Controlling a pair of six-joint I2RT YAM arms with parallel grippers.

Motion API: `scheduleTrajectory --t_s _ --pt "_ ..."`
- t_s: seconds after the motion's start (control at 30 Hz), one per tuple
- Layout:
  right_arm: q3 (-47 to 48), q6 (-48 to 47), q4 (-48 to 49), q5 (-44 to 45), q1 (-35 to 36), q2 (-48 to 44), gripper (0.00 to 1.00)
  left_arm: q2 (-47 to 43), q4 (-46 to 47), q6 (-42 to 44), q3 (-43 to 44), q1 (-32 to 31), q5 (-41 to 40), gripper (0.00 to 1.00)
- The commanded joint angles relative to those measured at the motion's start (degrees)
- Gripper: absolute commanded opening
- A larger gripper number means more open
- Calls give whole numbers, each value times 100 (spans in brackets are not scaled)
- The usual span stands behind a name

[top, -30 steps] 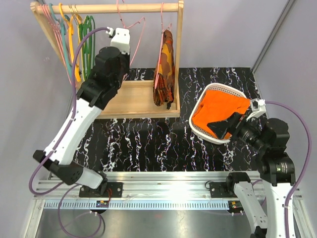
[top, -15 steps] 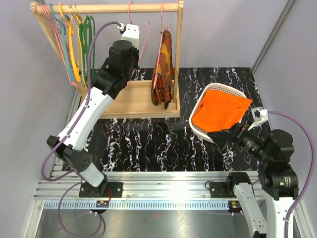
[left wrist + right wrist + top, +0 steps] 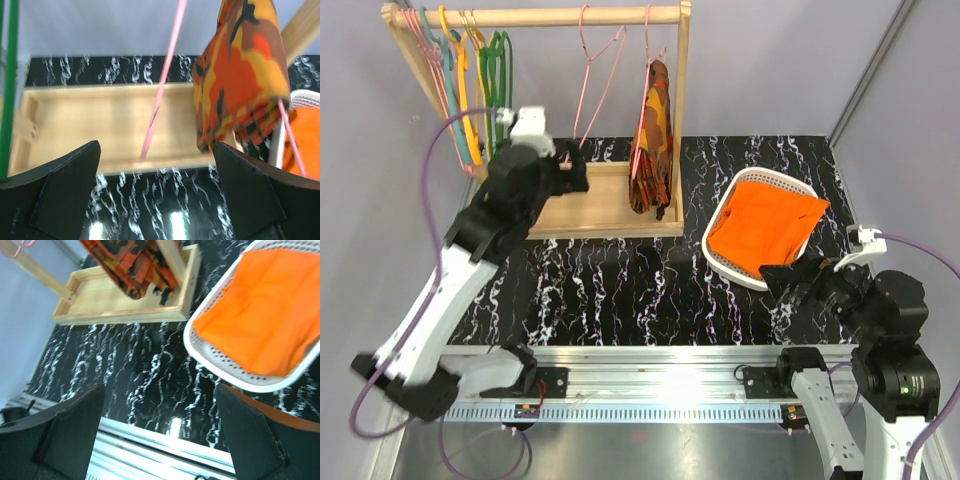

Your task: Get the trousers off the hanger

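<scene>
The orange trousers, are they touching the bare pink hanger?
Apart. The top view shows the trousers lying in the white basket, while the pink hanger hangs bare on the wooden rail, well across the table.

The top camera looks down from high up near; both wrist cameras face the far rack [image 3: 620,205], the right also seeing the trousers [image 3: 765,225].

— What colours, what shapes?
— The left arm [image 3: 460,270] has white links and black joints; a purple cable [image 3: 427,165] loops along it; the right arm [image 3: 895,375] matches; the left gripper [image 3: 156,145] has matte black, wedge-shaped fingers [image 3: 55,195].
</scene>
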Motion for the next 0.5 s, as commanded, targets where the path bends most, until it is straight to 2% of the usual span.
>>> scheduleTrajectory --t_s 0.0,0.2,0.33,0.47 --pt "321 -348 -263 782 24 74 99 -966 -23 -757 -844 11 272 99" --pt "629 -603 -509 1607 173 338 100 -2338 -760 -960 -2066 11 -762 99" --pt "708 -814 -615 2643 646 426 100 -2997 -946 -644 -2567 11 -1019 99" --pt "630 -894 -581 3164 955 347 100 -3753 -816 -249 -3078 11 -1134 99"
